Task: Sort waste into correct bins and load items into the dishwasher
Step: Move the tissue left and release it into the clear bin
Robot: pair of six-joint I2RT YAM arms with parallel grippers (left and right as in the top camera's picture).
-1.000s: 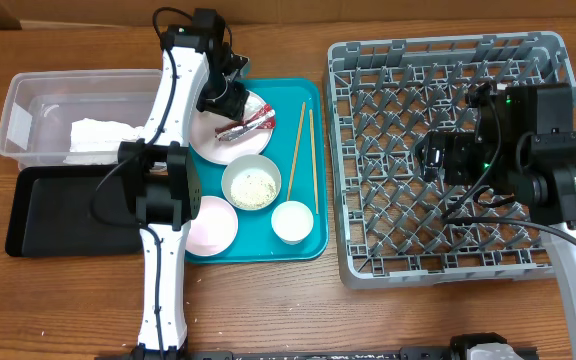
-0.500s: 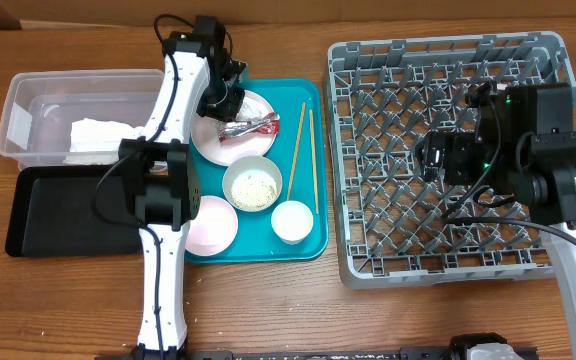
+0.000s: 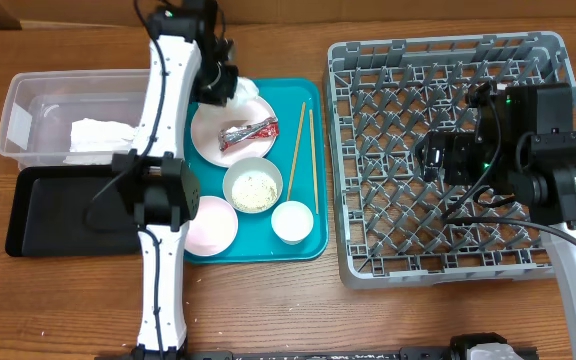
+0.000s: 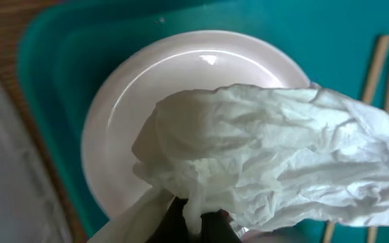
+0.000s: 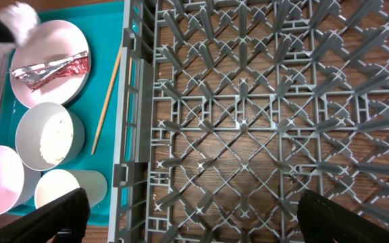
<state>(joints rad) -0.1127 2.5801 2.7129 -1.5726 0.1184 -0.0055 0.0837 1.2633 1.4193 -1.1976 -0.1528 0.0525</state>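
Observation:
My left gripper (image 4: 194, 226) is shut on a crumpled white paper napkin (image 4: 275, 162), which hangs just above the white plate (image 4: 127, 115). From overhead the napkin (image 3: 251, 88) is at the plate's (image 3: 213, 142) far edge, by the left gripper (image 3: 232, 90). A red sauce packet (image 3: 246, 131) lies on that plate. In front stand a bowl with rice (image 3: 251, 186), a pink bowl (image 3: 211, 222) and a white cup (image 3: 292, 221). Two chopsticks (image 3: 296, 150) lie alongside. My right gripper (image 5: 204, 223) hangs open over the grey dishwasher rack (image 5: 262, 101), holding nothing.
The dishes sit on a teal tray (image 3: 313, 245). A clear tub (image 3: 38, 100) holding another white napkin (image 3: 103, 135) stands at the left. A black tray (image 3: 58, 215) lies in front of it. The rack (image 3: 558, 60) fills the right side of the table.
My left gripper closed on the napkin and lifted it off the plate toward the back. The right arm has not moved.

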